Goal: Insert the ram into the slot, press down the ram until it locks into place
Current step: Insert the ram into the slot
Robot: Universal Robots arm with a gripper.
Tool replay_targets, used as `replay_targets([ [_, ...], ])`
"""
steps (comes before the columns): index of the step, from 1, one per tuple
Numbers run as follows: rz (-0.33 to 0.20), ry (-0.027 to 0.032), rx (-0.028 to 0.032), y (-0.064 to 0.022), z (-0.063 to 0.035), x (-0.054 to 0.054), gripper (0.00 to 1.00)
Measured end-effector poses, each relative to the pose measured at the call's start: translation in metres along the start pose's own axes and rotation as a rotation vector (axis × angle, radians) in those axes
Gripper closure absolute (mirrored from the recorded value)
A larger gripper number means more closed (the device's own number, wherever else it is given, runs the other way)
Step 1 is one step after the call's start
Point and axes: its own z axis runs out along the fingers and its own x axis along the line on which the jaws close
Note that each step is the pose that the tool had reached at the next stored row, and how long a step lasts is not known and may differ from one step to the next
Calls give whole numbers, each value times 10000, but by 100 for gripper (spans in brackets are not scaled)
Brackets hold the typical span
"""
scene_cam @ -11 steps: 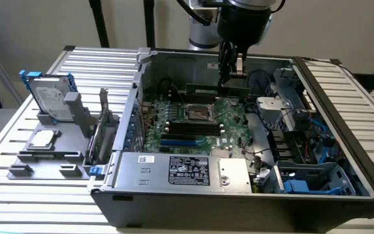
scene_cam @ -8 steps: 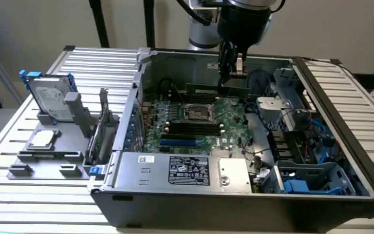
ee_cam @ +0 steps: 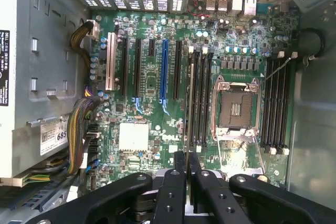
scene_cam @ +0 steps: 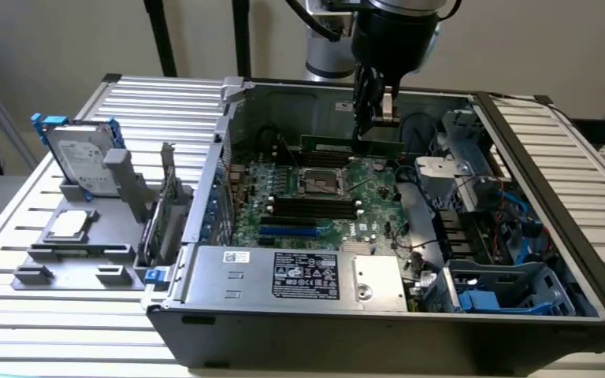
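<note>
The ram (scene_cam: 345, 145), a thin green stick, hangs level in the air over the motherboard (scene_cam: 371, 177) inside the open computer case. My gripper (scene_cam: 370, 126) comes down from above and is shut on its upper edge. In the wrist view the ram (ee_cam: 189, 103) shows edge-on as a thin line between my fingers (ee_cam: 180, 167). It runs parallel to a group of black slots (ee_cam: 203, 98), just beside the one farthest from the processor socket (ee_cam: 233, 108). The same slots (scene_cam: 308, 206) lie in front of the processor socket in the exterior view. The ram is above them, not seated.
A second group of black slots (ee_cam: 277, 103) lies on the other side of the processor socket. A blue socket (ee_cam: 164, 72) and several black card sockets sit left of the ram in the wrist view. Cable bundles (ee_cam: 79, 129), a metal power supply (scene_cam: 281, 272) and the case walls surround the board. A hard drive (scene_cam: 79, 161) stands outside.
</note>
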Motion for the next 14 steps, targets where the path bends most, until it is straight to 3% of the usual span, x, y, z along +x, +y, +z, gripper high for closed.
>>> replay_targets([
  [6,0,7,0,27,15,-1,87],
  [9,2,65,14,125,62,-11,87],
  [14,3,99,29,163,156,-14,87],
])
